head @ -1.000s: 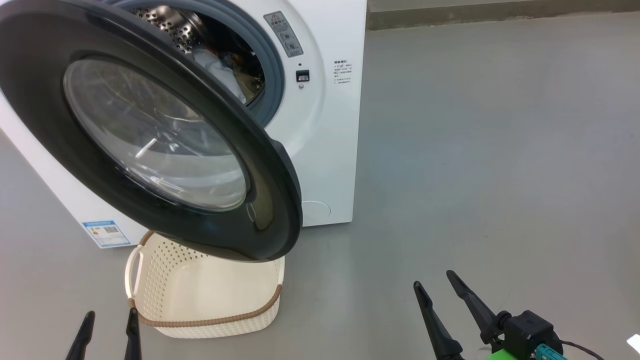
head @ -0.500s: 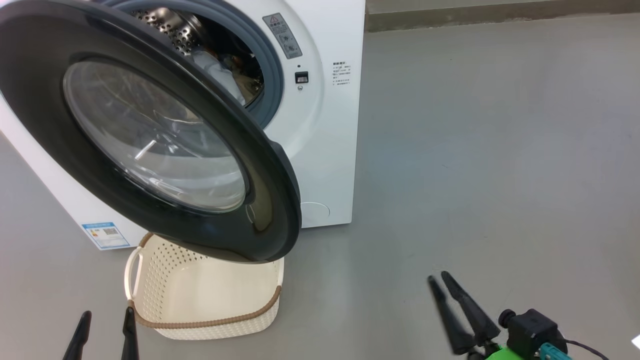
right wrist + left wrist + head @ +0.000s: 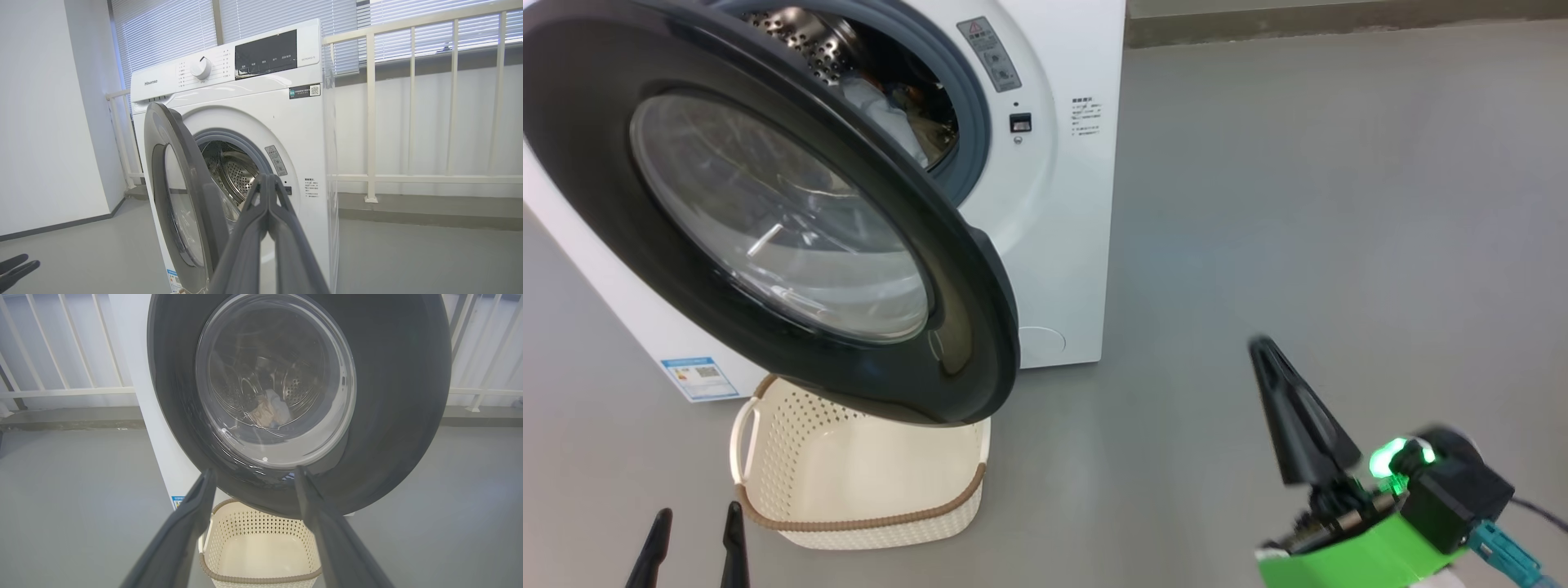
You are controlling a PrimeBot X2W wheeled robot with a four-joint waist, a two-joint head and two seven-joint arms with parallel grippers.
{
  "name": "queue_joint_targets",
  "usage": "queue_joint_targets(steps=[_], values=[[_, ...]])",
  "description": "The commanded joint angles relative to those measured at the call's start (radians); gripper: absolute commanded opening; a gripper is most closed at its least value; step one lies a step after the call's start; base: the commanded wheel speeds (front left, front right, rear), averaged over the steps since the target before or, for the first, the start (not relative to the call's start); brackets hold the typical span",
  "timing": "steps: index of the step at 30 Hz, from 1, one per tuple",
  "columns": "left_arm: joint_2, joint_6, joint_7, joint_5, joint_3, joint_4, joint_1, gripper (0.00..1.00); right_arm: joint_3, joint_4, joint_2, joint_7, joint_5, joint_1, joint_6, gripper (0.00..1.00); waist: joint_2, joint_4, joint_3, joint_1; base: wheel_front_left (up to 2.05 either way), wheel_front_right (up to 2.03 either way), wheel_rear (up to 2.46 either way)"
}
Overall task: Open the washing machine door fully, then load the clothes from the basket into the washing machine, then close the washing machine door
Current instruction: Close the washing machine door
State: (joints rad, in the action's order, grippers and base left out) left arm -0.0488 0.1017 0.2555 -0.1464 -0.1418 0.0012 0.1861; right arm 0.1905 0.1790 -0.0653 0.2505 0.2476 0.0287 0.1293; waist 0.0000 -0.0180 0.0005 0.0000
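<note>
The washing machine [image 3: 1062, 204] stands white at upper left with its door [image 3: 968, 327] swung open, black rim and glass bowl facing me. Clothes [image 3: 886, 110] lie inside the steel drum, and show through the glass in the left wrist view [image 3: 269, 410]. Below the door sits the cream basket [image 3: 768, 457]; the part of its bottom that shows is bare. My left gripper [image 3: 693, 531] is open, low beside the basket, fingers pointing at the door [image 3: 392, 396]. My right gripper [image 3: 1262, 347] is shut on nothing, raised over the floor right of the machine, pointing toward the drum opening [image 3: 267, 177].
Grey floor [image 3: 1298, 204] spreads to the right of the machine. A white railing [image 3: 408, 122] runs behind it, and a wall [image 3: 41, 122] stands to its left. A blue label sticker [image 3: 698, 377] marks the machine's lower side.
My right gripper's fingers closed together and the arm lifted. The left gripper, door and basket stayed put; the camera shifted slightly.
</note>
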Motion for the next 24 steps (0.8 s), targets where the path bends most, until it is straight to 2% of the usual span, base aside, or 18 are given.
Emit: queue_joint_targets(steps=[1,6,10,19,24], values=[[-0.008,0.002,0.006,-0.005,-0.033,-0.022,-0.02,1.0,0.049,0.049,-0.001,0.011,-0.002,0.062,0.001,0.0,0.0,0.004,0.001,0.0,0.0,0.0,0.0],[-0.006,0.004,0.006,-0.01,-0.022,-0.021,-0.026,1.0,0.179,0.135,-0.015,0.011,0.013,0.165,0.001,0.0,0.0,0.03,0.012,0.0,0.0,0.0,0.0],[-0.004,0.006,0.006,-0.014,-0.006,-0.016,-0.039,1.0,0.301,0.144,-0.012,-0.005,0.032,0.236,0.001,0.0,0.0,0.062,0.025,0.0,0.0,0.0,0.0],[-0.002,0.006,0.006,-0.039,0.067,-0.005,-0.098,1.0,0.529,-0.068,-0.012,-0.031,0.082,0.309,0.001,0.0,0.0,0.171,0.109,0.0,0.0,0.0,0.0],[-0.002,-0.005,0.006,-0.065,0.112,0.001,-0.135,1.0,0.569,-0.182,-0.025,-0.028,0.093,0.33,0.001,0.0,0.0,0.223,0.158,0.0,0.0,0.0,0.0]])
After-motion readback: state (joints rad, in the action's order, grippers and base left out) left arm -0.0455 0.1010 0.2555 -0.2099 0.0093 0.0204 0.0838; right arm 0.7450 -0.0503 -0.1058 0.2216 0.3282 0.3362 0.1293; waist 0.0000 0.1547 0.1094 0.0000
